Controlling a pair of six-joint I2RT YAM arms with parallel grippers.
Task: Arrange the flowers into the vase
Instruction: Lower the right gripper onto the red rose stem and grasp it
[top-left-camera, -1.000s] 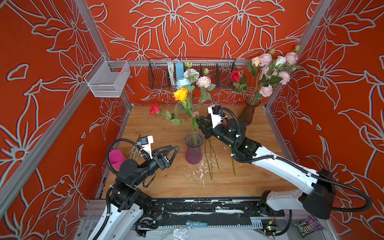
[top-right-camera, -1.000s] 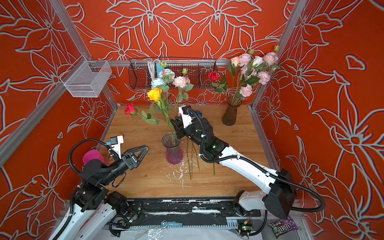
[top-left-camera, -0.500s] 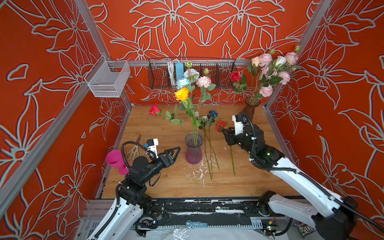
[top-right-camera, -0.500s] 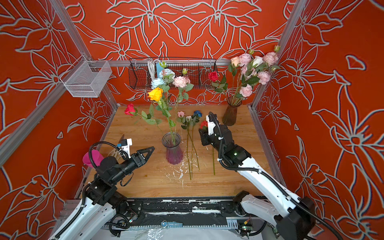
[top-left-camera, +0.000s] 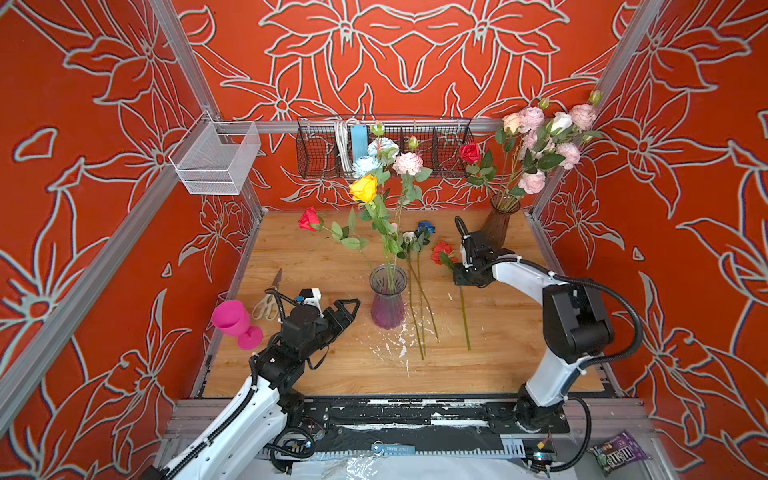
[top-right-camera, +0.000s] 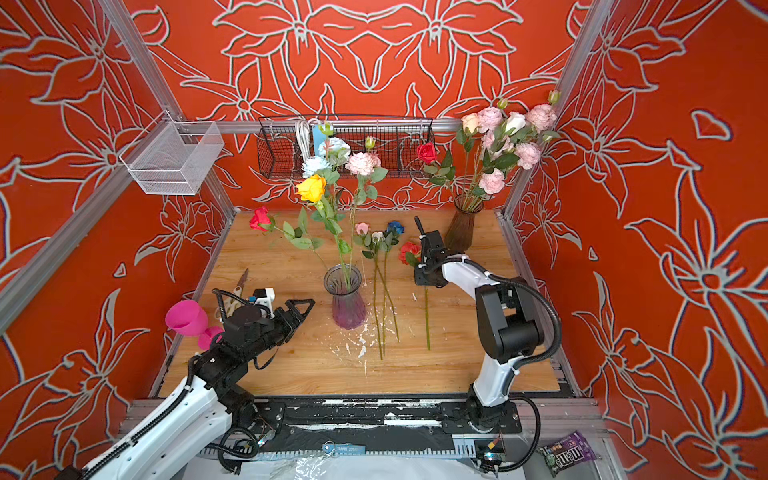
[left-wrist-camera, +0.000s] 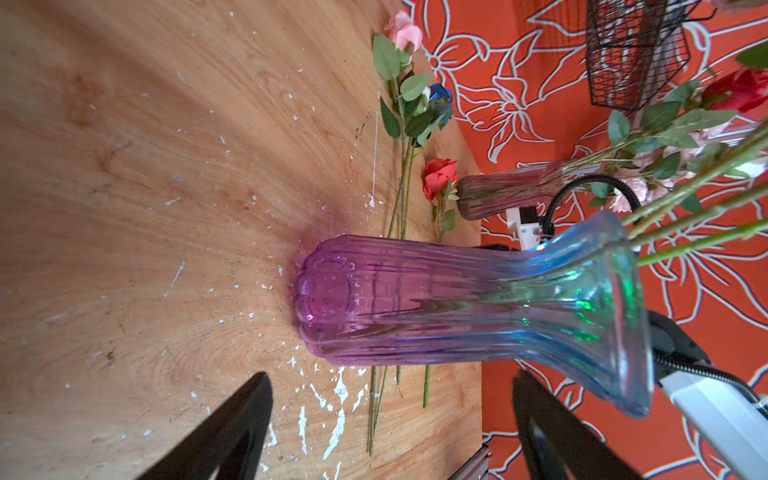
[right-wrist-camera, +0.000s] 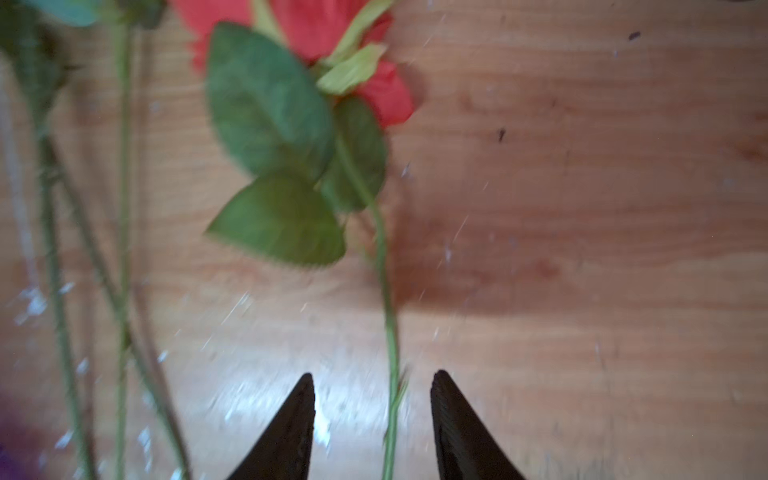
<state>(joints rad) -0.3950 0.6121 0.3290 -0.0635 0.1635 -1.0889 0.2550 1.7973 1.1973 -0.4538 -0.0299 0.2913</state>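
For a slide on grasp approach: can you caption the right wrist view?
Right gripper, open, straddles the stem of a red rose lying on the wooden table.

The wooden tabletop (top-left-camera: 498, 361) bears a purple vase (top-left-camera: 387, 309), a brown vase (top-left-camera: 496, 226), scissors (top-left-camera: 268, 301) and several loose flowers (top-left-camera: 426, 227).

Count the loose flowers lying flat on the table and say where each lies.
4. A pink rose, white rose and blue rose lie bunched just right of the purple vase; a red rose lies farther right, below the right gripper. Another could be hidden among them.
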